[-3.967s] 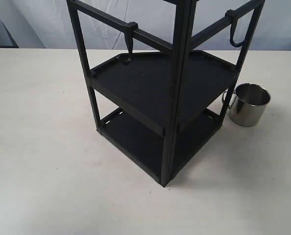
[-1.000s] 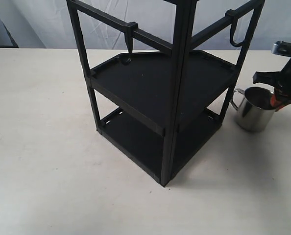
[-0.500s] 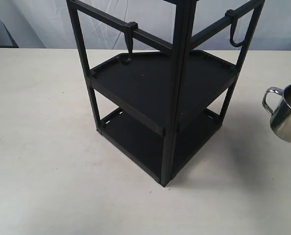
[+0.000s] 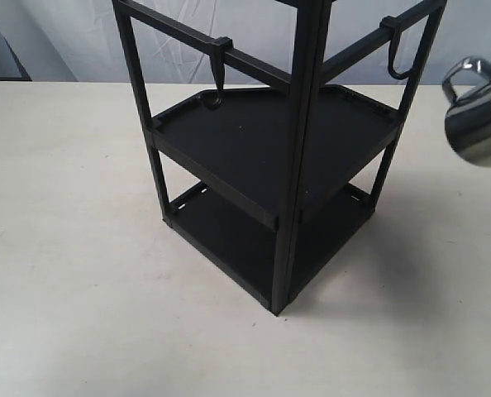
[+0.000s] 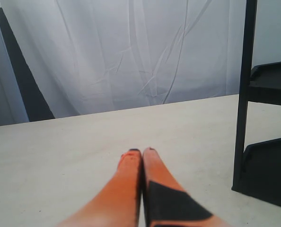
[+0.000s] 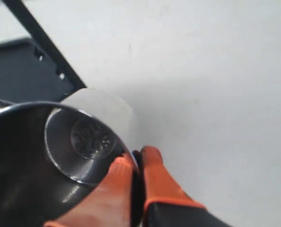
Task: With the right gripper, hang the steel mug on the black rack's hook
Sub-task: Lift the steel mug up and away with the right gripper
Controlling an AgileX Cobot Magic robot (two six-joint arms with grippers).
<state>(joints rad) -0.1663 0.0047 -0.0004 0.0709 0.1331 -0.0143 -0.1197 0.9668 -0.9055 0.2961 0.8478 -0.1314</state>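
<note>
The steel mug (image 4: pixel 475 117) hangs in the air at the right edge of the exterior view, tilted, its looped handle (image 4: pixel 458 76) toward the black rack (image 4: pixel 299 157). My right gripper (image 6: pixel 137 158) is shut on the mug's wall, one orange finger inside the mug (image 6: pixel 46 156) and one outside; the gripper itself is out of the exterior frame. The short hook (image 4: pixel 219 74) with the curled tip hangs from the rack's left rail. My left gripper (image 5: pixel 141 152) is shut and empty, well above the table near a rack leg (image 5: pixel 243 94).
A U-curved hook (image 4: pixel 398 51) hangs on the rack's right rail, close to the mug's handle. The rack's two tray shelves (image 4: pixel 262 141) fill the middle of the beige table (image 4: pixel 72 248). A white curtain (image 5: pixel 131 52) backs the scene.
The mug was grasped on the table beside the rack a second ago. It has since been lifted and carried up to the height of the rack's right rail.
</note>
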